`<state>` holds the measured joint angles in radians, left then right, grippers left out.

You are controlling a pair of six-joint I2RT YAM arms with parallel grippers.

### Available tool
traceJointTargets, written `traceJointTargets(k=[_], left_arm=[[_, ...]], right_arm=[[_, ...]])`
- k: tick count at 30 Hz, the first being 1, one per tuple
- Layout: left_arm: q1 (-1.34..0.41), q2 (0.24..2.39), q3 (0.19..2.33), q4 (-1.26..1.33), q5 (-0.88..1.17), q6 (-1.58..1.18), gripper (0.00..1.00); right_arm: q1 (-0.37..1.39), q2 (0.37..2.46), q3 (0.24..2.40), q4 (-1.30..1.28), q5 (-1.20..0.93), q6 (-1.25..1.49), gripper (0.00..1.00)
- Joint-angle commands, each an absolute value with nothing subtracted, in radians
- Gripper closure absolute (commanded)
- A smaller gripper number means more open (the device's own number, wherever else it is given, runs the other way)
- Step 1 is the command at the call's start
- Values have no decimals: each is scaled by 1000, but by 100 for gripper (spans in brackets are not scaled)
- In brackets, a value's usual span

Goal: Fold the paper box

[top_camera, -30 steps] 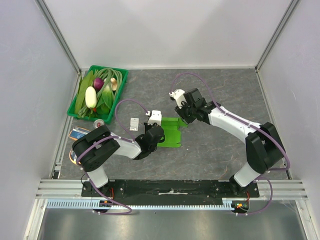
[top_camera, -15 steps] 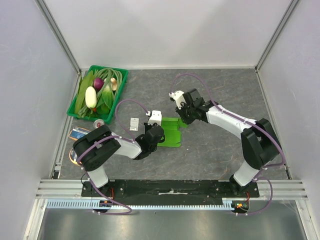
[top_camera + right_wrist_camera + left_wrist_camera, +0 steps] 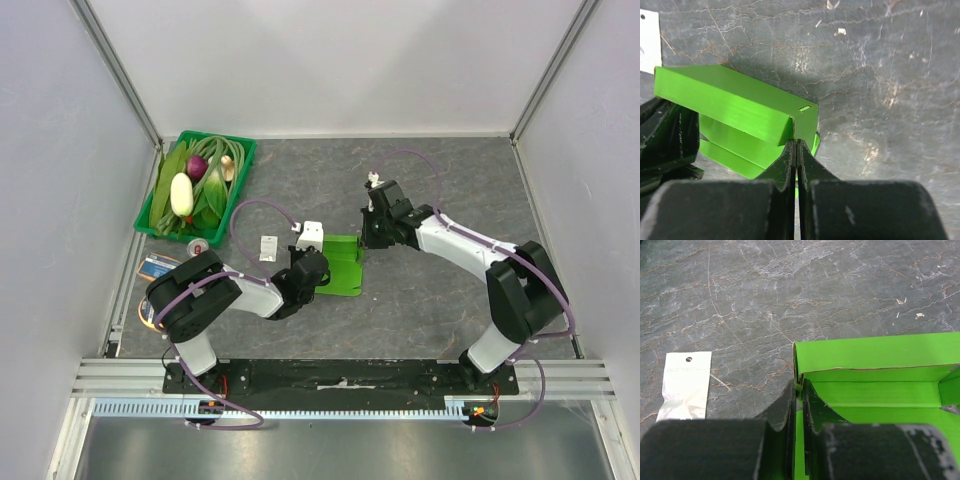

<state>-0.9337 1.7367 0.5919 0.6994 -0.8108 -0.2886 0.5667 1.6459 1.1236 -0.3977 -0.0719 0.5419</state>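
Note:
The paper box (image 3: 340,265) is a bright lime-green card shape, partly folded, lying near the table's middle. My left gripper (image 3: 311,268) is shut on its left wall; in the left wrist view the jaws (image 3: 799,390) pinch the upright card edge, with the green floor and walls (image 3: 875,375) to the right. My right gripper (image 3: 366,240) is shut on the box's far right flap; in the right wrist view the jaws (image 3: 797,145) clamp a flap with a small slot (image 3: 805,108), and the folded green wall (image 3: 725,100) slopes to the left.
A green crate (image 3: 196,185) of vegetables stands at the back left. A small white plastic bag (image 3: 268,248) lies left of the box, also in the left wrist view (image 3: 685,385). A small tin and a flat packet (image 3: 158,266) lie by the left wall.
My right gripper has turned and shifted slightly right, holding the box's far right flap, which now stands more upright. The left arm has not moved.

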Motion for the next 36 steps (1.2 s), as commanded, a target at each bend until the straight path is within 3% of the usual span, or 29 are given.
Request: traceJointTargets(k=[1, 5, 11, 13, 16, 20, 23, 24, 26, 29, 36], left_arm=[[-953, 1726, 597, 695, -824, -322, 98], [-957, 1726, 598, 696, -825, -321, 98], [-957, 1724, 597, 699, -831, -313, 98], [-957, 1726, 597, 701, -830, -310, 98], [-957, 1727, 598, 703, -831, -310, 98], [-960, 1729, 598, 703, -831, -308, 98], [-959, 1736, 600, 701, -834, -307, 98], [-959, 1736, 600, 704, -831, -308, 98], [-959, 1740, 603, 706, -831, -307, 98], [-960, 1744, 604, 704, -831, -304, 98], [-960, 1749, 606, 704, -828, -307, 98]], right_arm=[[569, 1577, 1042, -269, -57, 880, 100], [569, 1539, 950, -123, -93, 948, 95], [569, 1528, 986, -214, -178, 602, 75], [569, 1494, 979, -242, -215, 490, 73], [565, 1381, 913, -261, -196, 431, 55], [491, 1250, 864, -311, -158, 417, 46], [418, 1209, 862, -340, -22, 396, 46], [413, 1225, 864, -344, 130, 384, 47], [413, 1312, 880, -330, 199, 324, 52], [429, 1431, 900, -295, 154, 281, 60], [571, 1476, 793, -42, 19, 149, 61]])
